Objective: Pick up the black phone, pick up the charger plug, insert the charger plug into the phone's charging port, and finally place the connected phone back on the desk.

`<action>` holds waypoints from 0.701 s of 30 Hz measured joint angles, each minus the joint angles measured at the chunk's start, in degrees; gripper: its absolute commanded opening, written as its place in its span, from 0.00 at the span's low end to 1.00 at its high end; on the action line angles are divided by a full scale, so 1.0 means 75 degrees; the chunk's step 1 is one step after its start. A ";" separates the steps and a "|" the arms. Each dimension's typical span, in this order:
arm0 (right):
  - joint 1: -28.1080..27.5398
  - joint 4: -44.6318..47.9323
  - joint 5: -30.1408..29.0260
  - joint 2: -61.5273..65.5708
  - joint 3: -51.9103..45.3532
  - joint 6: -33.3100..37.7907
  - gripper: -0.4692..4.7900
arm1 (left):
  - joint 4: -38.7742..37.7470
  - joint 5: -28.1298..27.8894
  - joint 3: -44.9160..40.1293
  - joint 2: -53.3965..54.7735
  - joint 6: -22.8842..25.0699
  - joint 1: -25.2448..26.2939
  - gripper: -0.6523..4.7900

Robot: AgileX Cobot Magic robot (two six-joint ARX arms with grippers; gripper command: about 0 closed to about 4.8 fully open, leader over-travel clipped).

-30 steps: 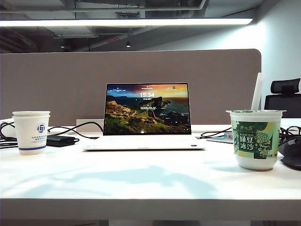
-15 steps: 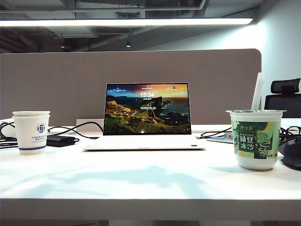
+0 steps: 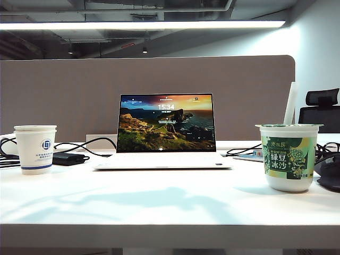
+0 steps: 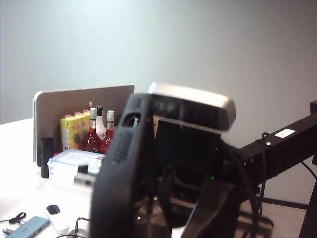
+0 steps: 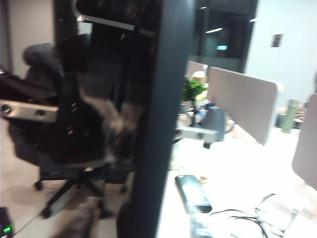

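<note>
In the left wrist view, the left gripper (image 4: 158, 198) fills the lower centre as a blurred dark mass. The end of a dark phone, with its port and speaker holes, stands at the left of it. The fingers are clamped on the phone.

In the right wrist view, the right gripper (image 5: 124, 119) is a dark smear in the left half, and its fingers' state cannot be told. A tall dark slab (image 5: 163, 119) stands upright just beside it; it is too blurred to tell whether this is the black phone.

In the exterior view, the desk (image 3: 170, 204) carries an open laptop (image 3: 166, 130) at centre, a paper cup (image 3: 35, 149) on the left and a green-labelled tub (image 3: 288, 156) on the right.
</note>
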 measured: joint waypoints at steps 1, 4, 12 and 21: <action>-0.0015 -0.0012 0.0111 -0.0041 0.0000 0.0003 0.72 | -0.0029 0.0003 0.0000 0.0000 0.0035 0.0000 0.11; -0.0160 -0.0128 0.0402 -0.0219 0.0003 0.0000 0.72 | -0.0198 0.0012 0.0003 -0.0015 0.0277 0.0003 0.11; -0.0664 -0.1367 0.0472 -0.0775 0.0006 -0.0463 0.66 | -0.2203 0.0038 0.0000 0.0000 0.2314 0.0000 0.11; -0.0734 -0.3780 0.0536 -0.1072 0.0012 -0.1658 0.18 | -0.3593 -0.0376 0.0003 -0.0003 0.4167 -0.0009 0.11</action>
